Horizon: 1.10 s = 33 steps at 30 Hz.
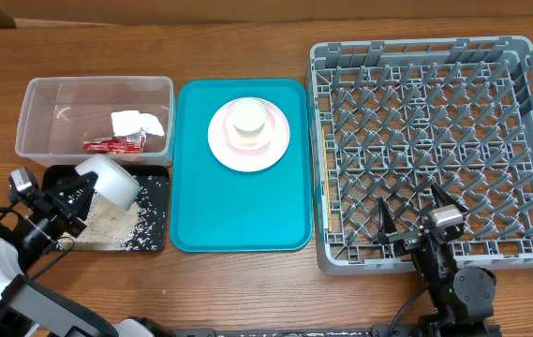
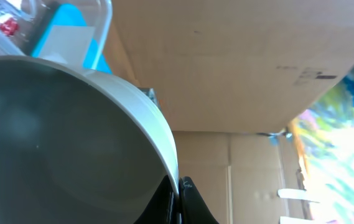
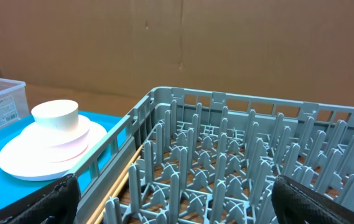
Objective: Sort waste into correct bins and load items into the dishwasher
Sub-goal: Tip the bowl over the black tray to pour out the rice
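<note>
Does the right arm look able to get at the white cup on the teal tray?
Probably yes. The right gripper is open and empty, and the white cup stands exposed on the teal tray, nothing over it.

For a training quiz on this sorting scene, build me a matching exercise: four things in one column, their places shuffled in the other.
1. red wrapper
2. rice grains
3. pink plate
4. white bowl

A. on the teal tray
B. in the left gripper
C. in the clear tub
D. on the black tray

Pairs: 1-C, 2-D, 3-A, 4-B.
</note>
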Tool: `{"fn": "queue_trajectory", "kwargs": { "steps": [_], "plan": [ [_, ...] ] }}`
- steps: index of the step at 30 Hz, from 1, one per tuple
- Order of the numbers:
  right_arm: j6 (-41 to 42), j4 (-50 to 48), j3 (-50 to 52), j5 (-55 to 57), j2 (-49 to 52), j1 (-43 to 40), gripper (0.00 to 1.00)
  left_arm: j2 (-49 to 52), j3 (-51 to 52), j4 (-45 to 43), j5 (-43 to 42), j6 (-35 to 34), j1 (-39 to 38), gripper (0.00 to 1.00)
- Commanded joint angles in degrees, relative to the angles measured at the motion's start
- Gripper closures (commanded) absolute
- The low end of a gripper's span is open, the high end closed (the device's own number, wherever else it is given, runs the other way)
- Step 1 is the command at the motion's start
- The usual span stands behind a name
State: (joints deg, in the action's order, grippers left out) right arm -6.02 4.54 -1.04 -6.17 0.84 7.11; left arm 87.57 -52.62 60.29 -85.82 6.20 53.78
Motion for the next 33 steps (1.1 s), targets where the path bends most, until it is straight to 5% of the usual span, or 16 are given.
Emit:
{"fn": "queue_trajectory", "kwargs": {
  "steps": [1,9,13,21,33],
  "plan": [
    [0.0,-0.3,0.6,-0.3,-0.7,-0.2,0.0,0.3,0.1,1.2,-4.8,0.1,0.2,0.96],
    [0.0,-0.3,0.6,-0.3,-0.7,-0.2,0.0,0.3,0.1,5.1,-4.7,1.5,0.2,0.96],
    [0.0,-0.3,0.6,-0.3,-0.7,-0.2,0.0,0.3,0.1,14.5,-0.6,2.1,-0.3,0.96],
    [0.0,-0.3,0.6,-0.3,-0.7,-0.2,0.0,-0.3,0.1,36.0,0.8,28.6,-11.0,0.96],
    [0.0,-0.3,0.6,-0.3,-0.7,-0.2,0.0,-0.3,-2.8,36.5,-2.3,34.6,-27.9,0.96]
  ]
}}
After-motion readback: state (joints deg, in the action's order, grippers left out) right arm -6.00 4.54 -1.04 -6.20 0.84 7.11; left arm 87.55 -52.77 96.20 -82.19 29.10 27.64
